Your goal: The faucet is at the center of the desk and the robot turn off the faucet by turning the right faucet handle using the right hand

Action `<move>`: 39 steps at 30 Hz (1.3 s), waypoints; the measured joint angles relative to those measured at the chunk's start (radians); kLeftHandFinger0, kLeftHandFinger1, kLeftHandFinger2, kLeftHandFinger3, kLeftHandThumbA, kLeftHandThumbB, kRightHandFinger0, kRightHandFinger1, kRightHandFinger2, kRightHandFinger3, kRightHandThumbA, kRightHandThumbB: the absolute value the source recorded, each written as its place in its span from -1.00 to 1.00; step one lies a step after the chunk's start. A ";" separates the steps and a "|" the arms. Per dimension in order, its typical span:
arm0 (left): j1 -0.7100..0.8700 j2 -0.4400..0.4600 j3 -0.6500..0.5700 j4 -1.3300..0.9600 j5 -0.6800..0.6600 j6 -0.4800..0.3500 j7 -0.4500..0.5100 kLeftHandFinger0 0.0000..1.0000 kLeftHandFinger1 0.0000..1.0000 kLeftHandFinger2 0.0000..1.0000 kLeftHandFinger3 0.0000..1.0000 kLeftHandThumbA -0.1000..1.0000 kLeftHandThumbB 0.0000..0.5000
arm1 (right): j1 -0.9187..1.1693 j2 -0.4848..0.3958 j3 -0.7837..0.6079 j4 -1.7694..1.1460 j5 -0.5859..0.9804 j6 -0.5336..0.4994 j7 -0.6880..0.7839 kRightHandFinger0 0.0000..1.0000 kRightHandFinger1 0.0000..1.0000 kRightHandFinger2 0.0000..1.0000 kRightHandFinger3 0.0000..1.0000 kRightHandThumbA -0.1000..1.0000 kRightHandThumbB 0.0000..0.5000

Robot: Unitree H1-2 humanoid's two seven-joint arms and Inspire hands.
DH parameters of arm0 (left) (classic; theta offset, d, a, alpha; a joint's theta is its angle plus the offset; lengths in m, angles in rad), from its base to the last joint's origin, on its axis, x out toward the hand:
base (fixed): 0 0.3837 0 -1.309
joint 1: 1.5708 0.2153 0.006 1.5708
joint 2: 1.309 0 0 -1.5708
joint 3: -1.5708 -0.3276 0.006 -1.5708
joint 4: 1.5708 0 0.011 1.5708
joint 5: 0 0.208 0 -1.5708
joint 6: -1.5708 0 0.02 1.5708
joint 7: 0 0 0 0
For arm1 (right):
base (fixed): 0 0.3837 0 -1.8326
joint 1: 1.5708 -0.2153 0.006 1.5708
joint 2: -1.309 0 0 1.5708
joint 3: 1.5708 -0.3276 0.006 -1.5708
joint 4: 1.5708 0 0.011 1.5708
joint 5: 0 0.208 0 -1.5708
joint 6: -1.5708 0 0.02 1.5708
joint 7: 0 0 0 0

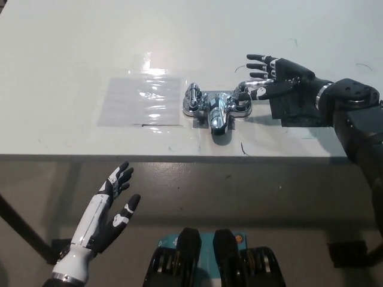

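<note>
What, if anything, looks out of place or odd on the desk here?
Nothing looks spilled or damaged. The faucet stands on the bare desk with no sink, beside a shiny clear sheet. The right hand is open at the right faucet handle.
</note>
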 measured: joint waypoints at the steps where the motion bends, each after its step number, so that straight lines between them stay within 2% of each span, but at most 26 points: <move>1: 0.000 0.000 0.000 0.000 0.000 0.000 0.000 1.00 1.00 1.00 1.00 0.57 -0.14 | -0.001 0.001 0.000 0.000 0.000 0.001 0.000 1.00 1.00 1.00 1.00 1.00 0.74; 3: 0.000 0.000 0.000 0.000 0.000 0.001 0.000 1.00 1.00 1.00 1.00 0.57 -0.15 | -0.001 0.002 0.001 0.000 0.000 0.001 0.002 1.00 1.00 1.00 1.00 1.00 0.77; 7: -0.001 0.000 0.000 0.000 -0.001 0.001 0.000 1.00 1.00 1.00 1.00 0.56 -0.14 | 0.000 0.005 0.011 -0.005 -0.002 -0.001 0.011 1.00 1.00 1.00 1.00 1.00 0.64; 13: -0.002 0.002 0.000 0.000 -0.006 0.003 0.000 1.00 1.00 1.00 1.00 0.57 -0.13 | 0.021 0.012 0.051 -0.055 -0.006 -0.008 0.037 1.00 1.00 1.00 1.00 1.00 0.61; 16: -0.003 0.002 0.000 0.000 -0.009 0.004 0.000 1.00 1.00 1.00 1.00 0.61 -0.11 | 0.046 0.016 0.067 -0.105 -0.007 -0.009 0.039 1.00 1.00 1.00 1.00 1.00 0.51; 24: -0.004 0.004 0.000 0.000 -0.011 0.005 -0.001 1.00 1.00 1.00 1.00 0.59 -0.11 | 0.137 0.044 0.068 -0.246 -0.005 -0.012 -0.007 1.00 1.00 1.00 1.00 1.00 0.39; 29: -0.005 0.006 0.000 0.000 -0.011 0.006 -0.001 1.00 1.00 1.00 1.00 0.60 -0.10 | 0.166 0.053 0.069 -0.299 -0.005 -0.009 -0.021 1.00 1.00 1.00 1.00 1.00 0.45; 34: -0.005 0.008 0.000 0.000 -0.011 0.007 -0.001 1.00 1.00 1.00 1.00 0.60 -0.14 | 0.184 0.063 0.073 -0.336 -0.007 -0.011 -0.036 1.00 1.00 1.00 1.00 1.00 0.39; 35: -0.005 0.008 0.000 0.000 -0.011 0.007 0.000 1.00 1.00 1.00 1.00 0.60 -0.11 | 0.190 0.066 0.075 -0.349 -0.008 -0.012 -0.042 1.00 1.00 1.00 1.00 1.00 0.45; 38: -0.005 0.008 0.000 0.000 -0.011 0.007 0.000 1.00 1.00 1.00 1.00 0.60 -0.10 | 0.215 0.075 0.083 -0.388 -0.016 -0.019 -0.068 1.00 1.00 1.00 1.00 1.00 0.46; 39: -0.005 0.008 0.000 -0.001 -0.011 0.007 -0.001 1.00 1.00 1.00 1.00 0.60 -0.10 | 0.230 0.082 0.084 -0.409 -0.022 -0.020 -0.088 1.00 1.00 1.00 1.00 1.00 0.53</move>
